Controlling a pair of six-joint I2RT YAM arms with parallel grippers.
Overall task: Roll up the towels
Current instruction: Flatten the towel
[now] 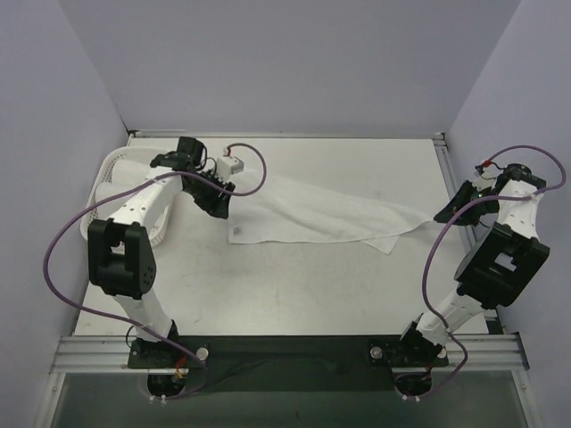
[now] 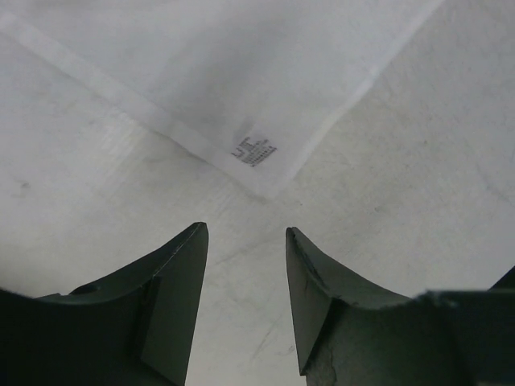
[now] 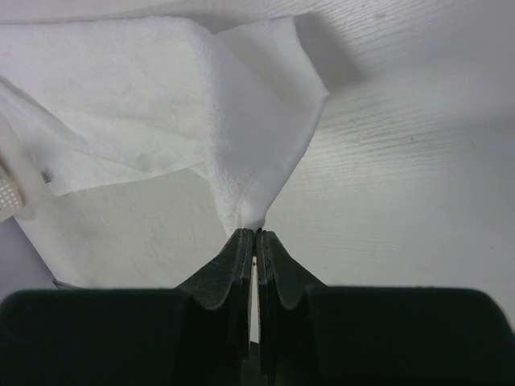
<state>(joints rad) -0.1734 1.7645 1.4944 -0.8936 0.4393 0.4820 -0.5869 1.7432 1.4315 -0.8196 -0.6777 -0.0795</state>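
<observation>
The right hand, at the right of the top view, clenches one corner of the towel, apparently to hold it taut across the middle of the table. The left hand hovers released over the opposite corner; its wrist camera shows the label there. A basket sits upper left.

White, faintly scuffed table, enclosed on three sides by plain lavender-grey panels: back wall, left wall, right wall. Aluminium rails frame its edges. Light falls evenly, casting soft shadows.
</observation>
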